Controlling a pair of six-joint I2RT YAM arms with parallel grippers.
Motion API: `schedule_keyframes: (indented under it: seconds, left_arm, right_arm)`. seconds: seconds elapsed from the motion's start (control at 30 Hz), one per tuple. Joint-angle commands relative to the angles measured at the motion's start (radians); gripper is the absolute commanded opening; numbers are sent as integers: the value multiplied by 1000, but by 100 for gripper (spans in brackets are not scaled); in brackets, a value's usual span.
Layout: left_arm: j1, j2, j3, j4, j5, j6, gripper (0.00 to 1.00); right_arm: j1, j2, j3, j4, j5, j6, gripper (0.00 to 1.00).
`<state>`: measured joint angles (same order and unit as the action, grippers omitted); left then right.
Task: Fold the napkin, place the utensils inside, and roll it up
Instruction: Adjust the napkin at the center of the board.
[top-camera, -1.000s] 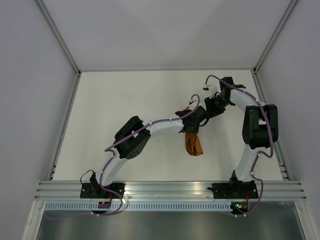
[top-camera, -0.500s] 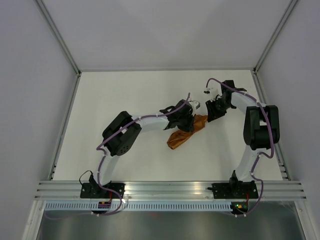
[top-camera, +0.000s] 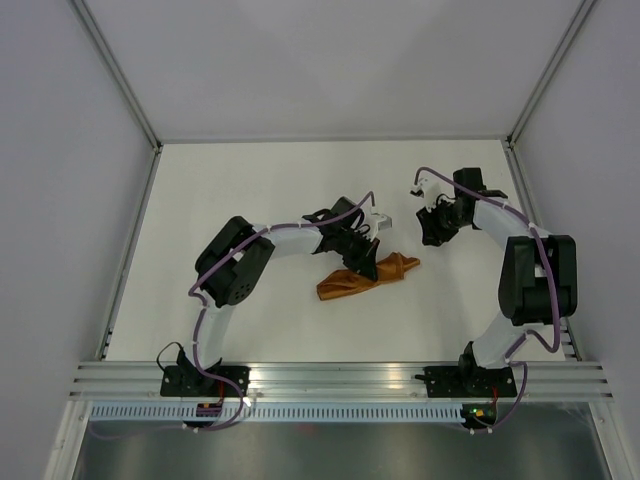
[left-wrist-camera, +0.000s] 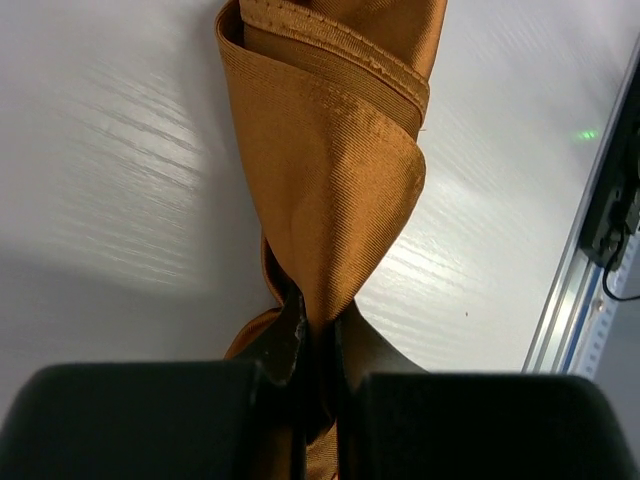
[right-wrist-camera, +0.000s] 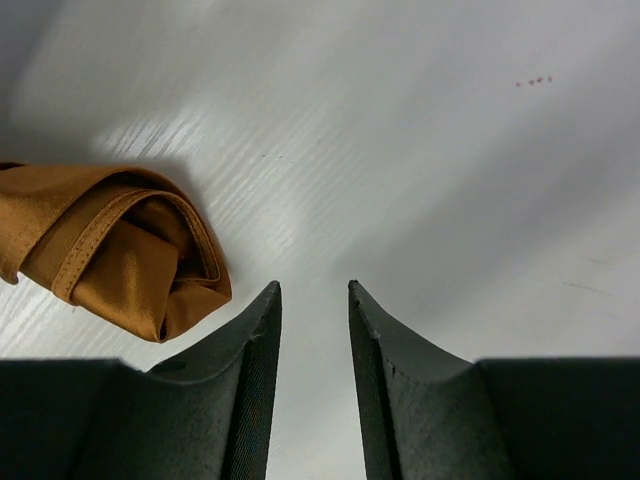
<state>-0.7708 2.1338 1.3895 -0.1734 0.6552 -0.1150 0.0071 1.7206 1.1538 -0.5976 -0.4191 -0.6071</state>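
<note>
The rust-brown napkin lies bunched and twisted on the white table, near its middle. My left gripper is shut on it, pinching a fold of the cloth between its fingertips. In the left wrist view the napkin runs away from the jaws in a folded twist. My right gripper stands to the right of the napkin, open with nothing between its fingers. One bunched end of the napkin lies just left of the right gripper's tips. No utensils are in view.
The white table is bounded by an aluminium frame, with a rail along the near edge and grey walls around. The left arm's elbow lies low over the table's left half.
My left gripper has closed on the napkin and turned it round on the table. The right gripper has let the cloth go and drawn slightly right.
</note>
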Motion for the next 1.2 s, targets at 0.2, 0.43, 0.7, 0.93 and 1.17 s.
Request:
schedule_keyframes:
  seconds: [0.2,0.43,0.7,0.93,1.17]
  left_arm:
    - [5,-3,-12,-112,54,107,25]
    - [5,-80,-32,-118,35,158,34]
    - [8,-109,-3,-112,24,161,57]
    - [21,-136,25,-97,8,146,78]
    - [71,-219,-40,31,-74,37,78]
  right_arm:
    - [-1,-171,-157,64,-152,-240,43]
    - [-1,-231,-178,-25,-219,-359,44]
    - [-1,-335,-229,-103,-277,-572,51]
    - [-1,-397,-215,-172,-300,-698,53]
    - [109,-584,-423,-31,-233,-772,56]
